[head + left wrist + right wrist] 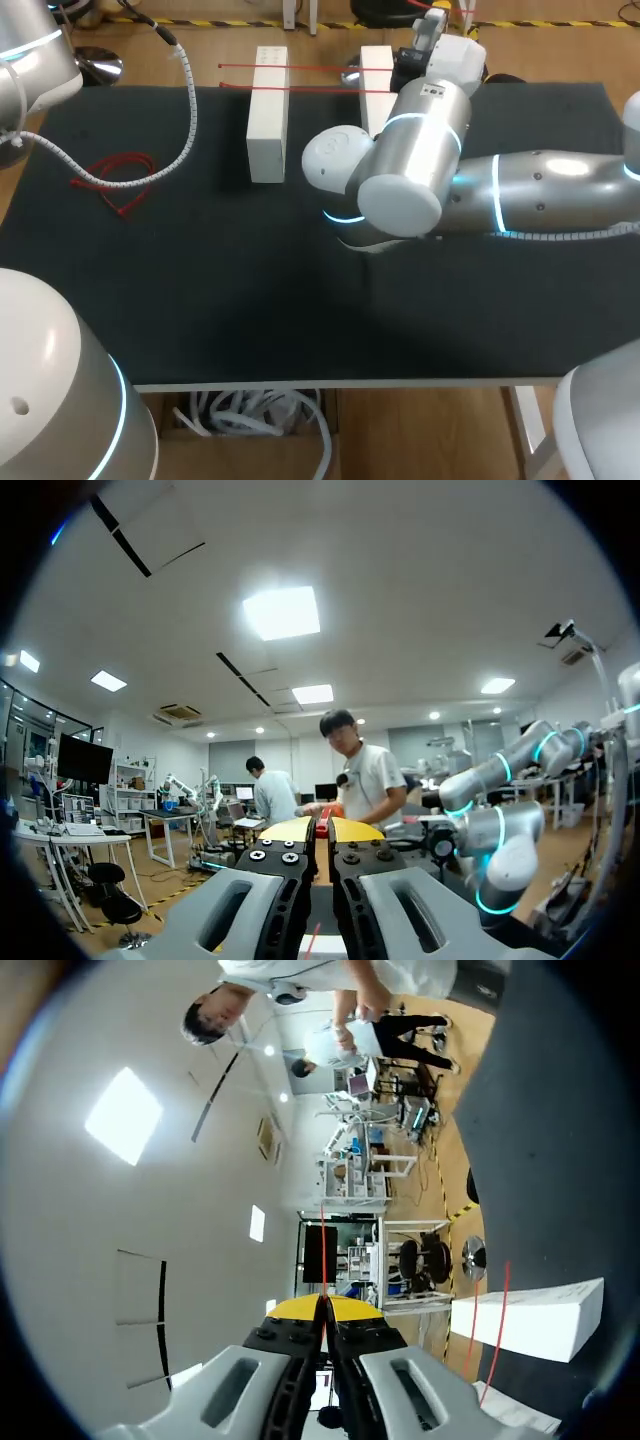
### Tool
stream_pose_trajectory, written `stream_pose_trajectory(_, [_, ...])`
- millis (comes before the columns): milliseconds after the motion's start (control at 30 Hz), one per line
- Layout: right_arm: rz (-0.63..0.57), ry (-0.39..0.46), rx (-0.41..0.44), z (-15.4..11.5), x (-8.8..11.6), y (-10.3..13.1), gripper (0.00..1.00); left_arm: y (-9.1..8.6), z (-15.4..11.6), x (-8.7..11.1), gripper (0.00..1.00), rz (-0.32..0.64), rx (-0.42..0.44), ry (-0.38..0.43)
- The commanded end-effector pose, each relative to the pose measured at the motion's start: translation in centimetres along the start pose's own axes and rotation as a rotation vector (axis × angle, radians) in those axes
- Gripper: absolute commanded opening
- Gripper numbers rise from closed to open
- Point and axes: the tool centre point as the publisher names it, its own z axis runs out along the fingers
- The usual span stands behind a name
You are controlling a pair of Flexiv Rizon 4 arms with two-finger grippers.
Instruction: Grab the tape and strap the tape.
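On the dark desk (250, 300) stand two white blocks, a left block (267, 115) and a right block (376, 75), with red tape (320, 67) stretched in two lines between their far ends. The right arm (500, 190) reaches in past the right block. Its right hand (322, 1305) is narrow, its yellow tips pinching a thin strand of the tape that runs straight out ahead of it; one block lies beside it with two red lines across. Loose tape (118, 178) lies tangled near the desk's left edge, below the left arm (30, 60). The left hand (320, 830) is also narrow, with red showing in the slit between its tips.
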Motion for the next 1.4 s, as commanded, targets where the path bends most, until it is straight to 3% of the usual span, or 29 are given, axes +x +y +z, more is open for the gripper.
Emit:
stream_pose_trajectory(33, [-0.006, -0.003, 0.023, 0.0, 0.2, 0.1, 0.00, 0.1, 0.0, -0.1, 0.00, 0.000, 0.001, 0.003])
stream_pose_trajectory(500, [-0.001, 0.029, 0.038, -0.3, 0.4, -0.3, 0.00, -0.1, 0.0, -0.1, 0.00, 0.024, -0.024, 0.005])
stream_pose_trajectory(733, [-0.016, 0.023, 0.031, -0.7, 0.3, -0.2, 0.00, -0.7, -0.3, -0.5, 0.00, 0.121, -0.277, -0.026])
stream_pose_trajectory(967, [-0.025, 0.023, 0.029, -1.0, 0.3, -0.1, 0.00, -1.6, -0.9, -0.8, 0.00, 0.192, -0.458, -0.062])
stream_pose_trajectory(1400, [-0.055, 0.031, 0.048, -1.4, 0.3, -0.2, 0.00, 1.3, -1.0, 1.4, 0.00, 0.240, -0.817, 0.112])
